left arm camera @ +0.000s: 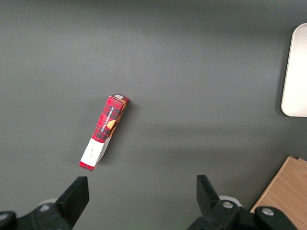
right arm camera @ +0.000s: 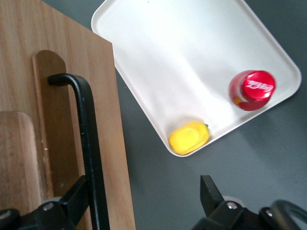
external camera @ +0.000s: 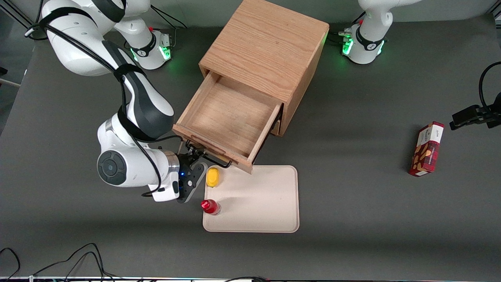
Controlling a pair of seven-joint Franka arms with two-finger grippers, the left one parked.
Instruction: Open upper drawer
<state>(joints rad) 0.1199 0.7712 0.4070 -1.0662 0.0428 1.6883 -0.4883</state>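
Note:
The upper drawer [external camera: 229, 117] of the wooden cabinet [external camera: 266, 47] stands pulled far out toward the front camera, and its inside is bare. Its thin black bar handle [external camera: 211, 158] runs along the drawer front. My right gripper [external camera: 194, 156] is at the handle's end toward the working arm, just in front of the drawer. In the right wrist view the gripper [right arm camera: 143, 191] is open wide. One finger [right arm camera: 76, 196] lies against the handle [right arm camera: 88, 143] and the drawer front [right arm camera: 110, 120]; the other hangs over bare table. The lower drawer is hidden under the open one.
A beige tray [external camera: 266, 203] lies just in front of the open drawer, with a yellow piece [external camera: 212, 177] and a red-capped bottle [external camera: 210, 206] on its edge beside the gripper. A red snack box [external camera: 426, 149] lies toward the parked arm's end of the table.

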